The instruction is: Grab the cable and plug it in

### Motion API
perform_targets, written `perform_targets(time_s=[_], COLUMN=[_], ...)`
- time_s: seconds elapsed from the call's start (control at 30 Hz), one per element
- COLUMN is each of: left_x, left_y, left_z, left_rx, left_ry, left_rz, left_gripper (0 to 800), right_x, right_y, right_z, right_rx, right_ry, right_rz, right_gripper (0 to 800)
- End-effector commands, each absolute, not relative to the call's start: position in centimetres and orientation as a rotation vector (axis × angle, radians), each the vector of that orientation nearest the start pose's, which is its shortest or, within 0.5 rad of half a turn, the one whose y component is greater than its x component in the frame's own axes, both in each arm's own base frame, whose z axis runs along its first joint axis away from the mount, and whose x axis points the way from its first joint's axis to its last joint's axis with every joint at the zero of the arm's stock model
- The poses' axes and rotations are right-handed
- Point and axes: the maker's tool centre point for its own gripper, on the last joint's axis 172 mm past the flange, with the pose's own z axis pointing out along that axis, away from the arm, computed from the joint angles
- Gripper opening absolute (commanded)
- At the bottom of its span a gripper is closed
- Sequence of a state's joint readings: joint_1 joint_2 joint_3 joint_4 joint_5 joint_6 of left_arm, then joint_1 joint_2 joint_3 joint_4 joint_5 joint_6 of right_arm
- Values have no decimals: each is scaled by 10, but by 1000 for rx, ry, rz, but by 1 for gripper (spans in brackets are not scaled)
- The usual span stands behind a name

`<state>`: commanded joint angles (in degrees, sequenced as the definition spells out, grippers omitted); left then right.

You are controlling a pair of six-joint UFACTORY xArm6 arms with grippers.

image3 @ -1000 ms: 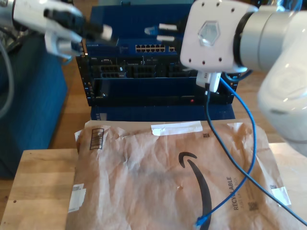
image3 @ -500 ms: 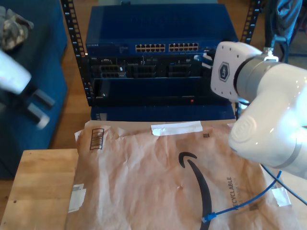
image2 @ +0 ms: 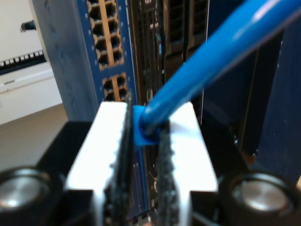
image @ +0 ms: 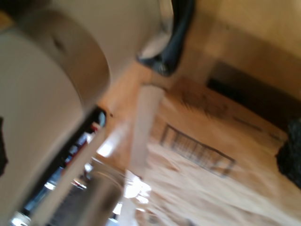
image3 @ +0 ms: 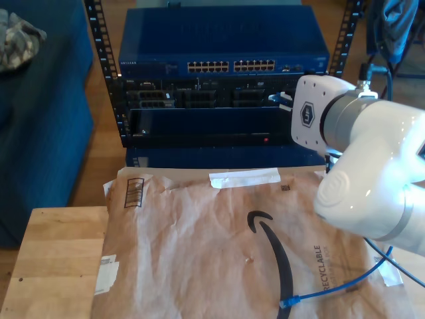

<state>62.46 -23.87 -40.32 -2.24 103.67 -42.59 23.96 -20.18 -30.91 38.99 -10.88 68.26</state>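
Note:
The bright blue cable (image2: 211, 52) is pinched between the pads of my second gripper (image2: 143, 120), which is shut on its end close to the blue switch's ports (image2: 106, 28). In the exterior view this gripper (image3: 281, 100) sits against the rack front at the exterior view's right, mostly covered by the white wrist (image3: 312, 113). The cable's loose end with its plug (image3: 291, 303) lies on the brown paper mailer (image3: 199, 246), trailing off toward the exterior view's right. The first wrist view is badly blurred. A pale bar (image: 146, 117) hangs over the mailer there, and I cannot make out the jaws.
The blue network switch (image3: 226, 50) with its port row (image3: 231, 66) tops the black rack (image3: 199, 119). A wooden table (image3: 53, 259) carries the mailer. A dark blue sofa (image3: 40, 119) stands at the exterior view's left.
The first arm has swung out of the exterior view at its left. The second arm dropped slightly toward the rack, and the cable's loose end slid a little toward the exterior view's right.

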Motion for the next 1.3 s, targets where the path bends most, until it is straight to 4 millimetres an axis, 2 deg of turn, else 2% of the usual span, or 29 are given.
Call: perform_targets(time_s=[0.13, 0.2, 0.27, 0.4, 0.57, 0.67, 0.87, 1.03, 1.13, 1.2, 1.3], left_x=[49, 28, 8, -11, -15, -19, -20, -29, -28, -28, -32], left_y=[138, 141, 136, 126, 127, 113, 115, 116, 116, 115, 117], left_z=[194, 175, 153, 122, 119, 114, 112, 86, 79, 67, 53], left_rx=[1643, 1645, 1643, 1650, 1683, 1670, 1732, 1878, 1887, 1893, 1882], left_ry=[2134, 2148, 2148, 2157, 2137, 2113, 2082, 2103, 2109, 2125, 2155], left_rz=[-947, -930, -924, -912, -871, -880, -838, -745, -729, -700, -648], left_gripper=[800, 800, 800, 800, 800, 800, 800, 800, 800, 800, 800], right_x=[505, 503, 502, 502, 500, 500, 502, 502, 501, 497, 497], right_y=[137, 136, 136, 135, 136, 135, 132, 130, 128, 124, 123], right_z=[304, 299, 297, 296, 291, 283, 276, 276, 273, 266, 267], right_rx=[-1591, -1595, -1598, -1599, -1609, -1618, -1624, -1622, -1625, -1631, -1627], right_ry=[1501, 1507, 1509, 1512, 1515, 1528, 1541, 1544, 1549, 1563, 1564], right_rz=[-627, -624, -623, -623, -619, -614, -613, -615, -617, -614, -615], right_gripper=[0, 0, 0, 0, 0, 0, 0, 0, 0, 0, 0])
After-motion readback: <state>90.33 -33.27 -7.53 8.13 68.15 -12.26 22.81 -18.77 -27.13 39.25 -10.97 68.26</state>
